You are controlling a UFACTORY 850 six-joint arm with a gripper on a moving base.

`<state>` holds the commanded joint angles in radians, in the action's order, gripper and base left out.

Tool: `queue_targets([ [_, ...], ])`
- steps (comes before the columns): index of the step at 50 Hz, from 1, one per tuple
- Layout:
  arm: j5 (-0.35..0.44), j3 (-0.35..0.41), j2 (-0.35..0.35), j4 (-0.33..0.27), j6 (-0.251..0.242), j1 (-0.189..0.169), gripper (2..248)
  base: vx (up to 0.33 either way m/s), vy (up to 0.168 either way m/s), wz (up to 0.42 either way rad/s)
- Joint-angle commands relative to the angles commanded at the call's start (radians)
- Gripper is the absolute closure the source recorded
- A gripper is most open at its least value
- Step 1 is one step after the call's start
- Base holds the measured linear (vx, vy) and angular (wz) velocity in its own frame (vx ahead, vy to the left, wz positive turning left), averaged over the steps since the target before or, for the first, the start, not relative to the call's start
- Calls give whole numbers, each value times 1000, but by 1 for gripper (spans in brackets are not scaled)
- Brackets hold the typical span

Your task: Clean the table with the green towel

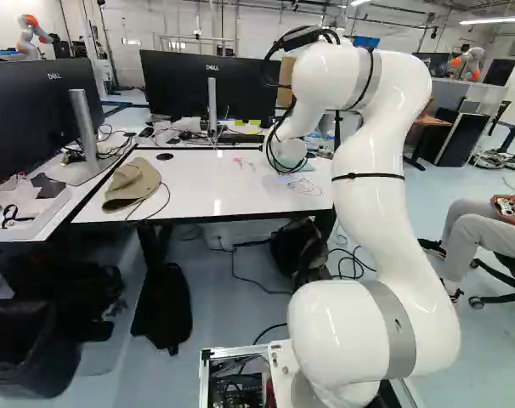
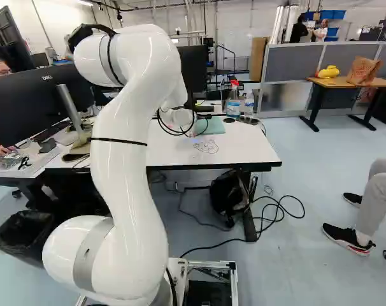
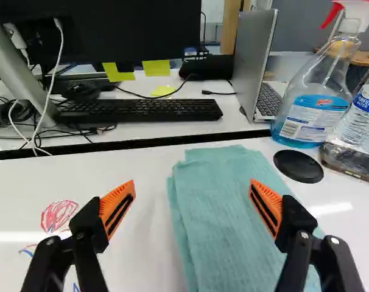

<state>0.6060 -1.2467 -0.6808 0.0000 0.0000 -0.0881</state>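
Observation:
In the wrist view my gripper [image 3: 192,193] stands open above the white table [image 3: 136,159], nothing held between its orange-padded fingers. The folded green towel [image 3: 230,213] lies flat ahead of and below it, under one finger and part of the gap; the other finger is over bare tabletop. A red scribble [image 3: 58,215] and blue marks show beside that other finger. The towel [image 2: 209,125] also appears at the table's far side in the right base view, near a line drawing [image 2: 206,147]. My arm's end hides the gripper in both base views.
Beyond the towel stand a spray bottle [image 3: 313,100], a water bottle [image 3: 360,125], a black disc [image 3: 298,166], a laptop [image 3: 257,67] and a keyboard [image 3: 139,110]. A cap [image 1: 132,184] lies on the table. A seated person's legs [image 2: 374,204] are to the right.

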Motion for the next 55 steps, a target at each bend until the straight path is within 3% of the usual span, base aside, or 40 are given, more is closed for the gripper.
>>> queue_targets([
  [55,-229,-41,-29,0,0,-75,3,0,0,0],
])
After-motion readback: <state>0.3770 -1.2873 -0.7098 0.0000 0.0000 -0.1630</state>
